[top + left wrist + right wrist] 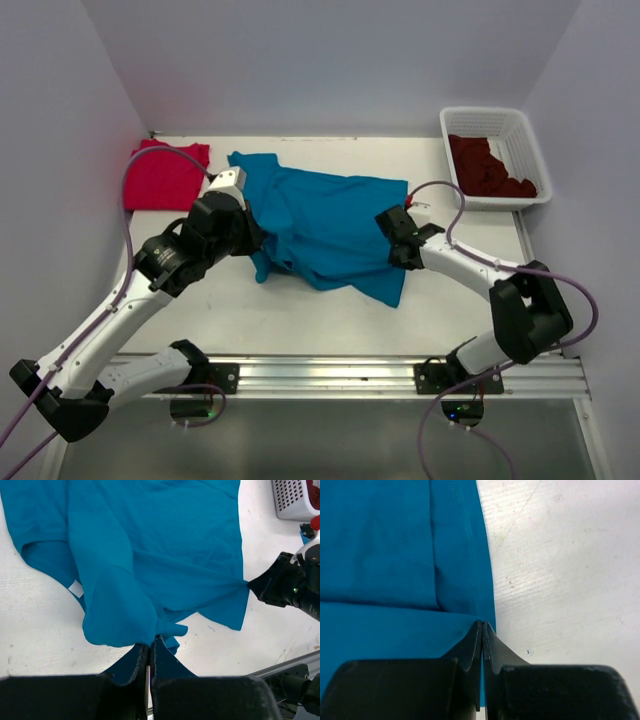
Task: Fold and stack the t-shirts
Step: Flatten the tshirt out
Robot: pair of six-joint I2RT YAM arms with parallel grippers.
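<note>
The teal t-shirt (325,225) lies crumpled across the middle of the table, partly lifted. My left gripper (252,232) is shut on its left edge; the left wrist view shows the cloth (150,555) bunched at the pinched fingertips (151,642). My right gripper (392,235) is shut on the shirt's right edge, seen in the right wrist view with teal cloth (395,570) at the closed tips (482,626). A folded bright red t-shirt (163,175) lies flat at the far left. Dark maroon shirts (490,168) sit in the basket.
The white lattice basket (527,150) stands at the far right corner, also visible in the left wrist view (295,500). A metal rail (330,372) runs along the table's near edge. Walls close in on the left, back and right.
</note>
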